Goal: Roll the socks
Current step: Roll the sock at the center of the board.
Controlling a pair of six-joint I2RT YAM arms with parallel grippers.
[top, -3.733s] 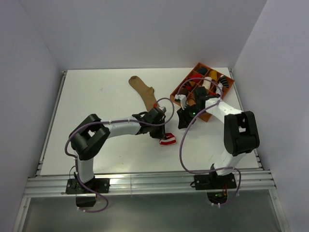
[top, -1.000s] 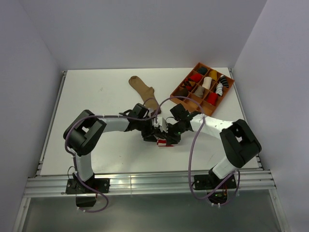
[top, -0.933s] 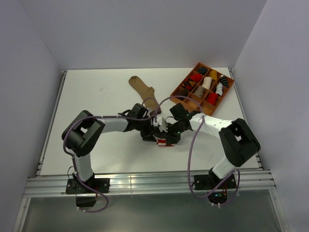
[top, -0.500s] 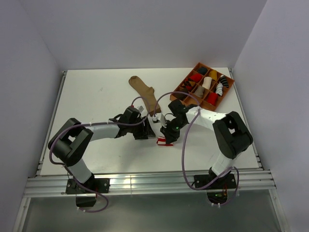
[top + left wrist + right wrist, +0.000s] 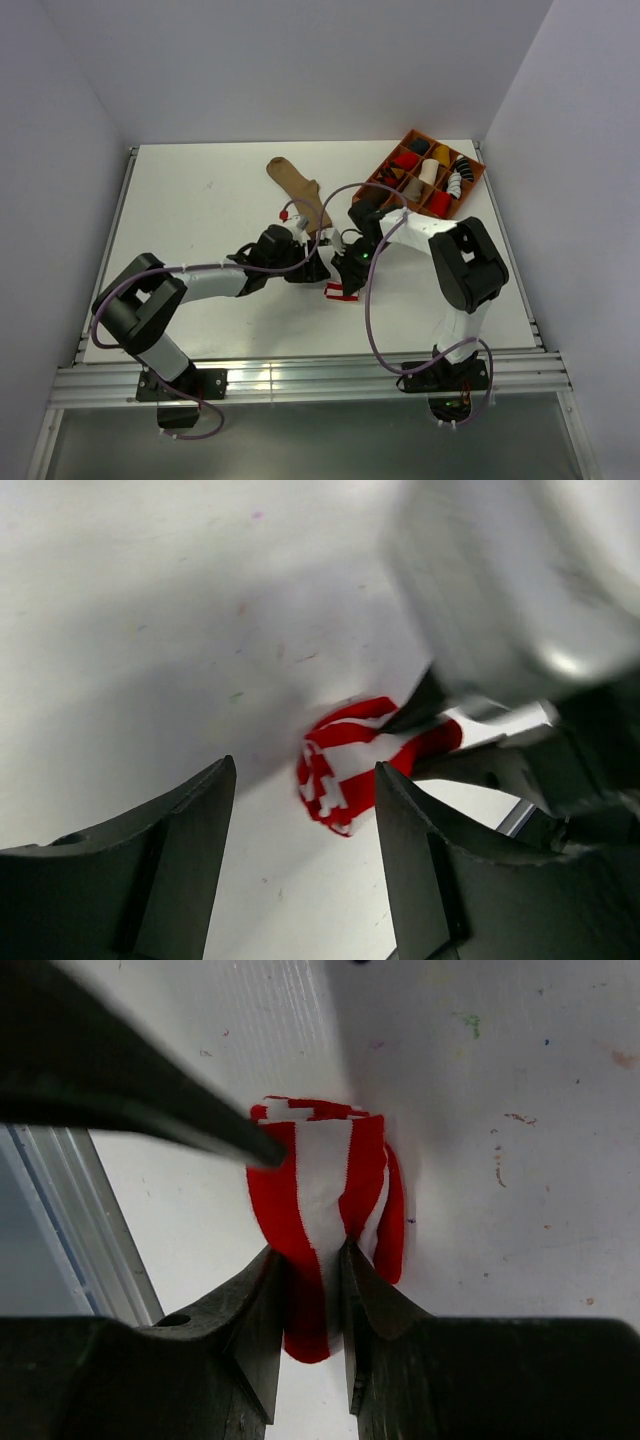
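The red-and-white striped sock [image 5: 342, 291] is wound into a small roll on the table; it also shows in the left wrist view [image 5: 345, 770] and the right wrist view [image 5: 320, 1190]. My right gripper [image 5: 346, 274] [image 5: 308, 1260] is shut on the roll's lower end, fabric pinched between both fingers. The left gripper [image 5: 314, 268] [image 5: 303, 780] is open just left of the roll, nothing between its fingers; one left fingertip [image 5: 262, 1149] sits at the roll's edge. A plain tan-brown sock [image 5: 300, 190] lies flat and unrolled behind the grippers.
An orange compartment tray [image 5: 447, 146] stands at the back right, holding red, black, white and yellow sock rolls. Both arms meet near the table's middle, cables looping above them. The table's front rail runs along the near edge.
The right gripper came over from the tray and shut on the striped roll. The left gripper let go, opened wider and drew back to the left.
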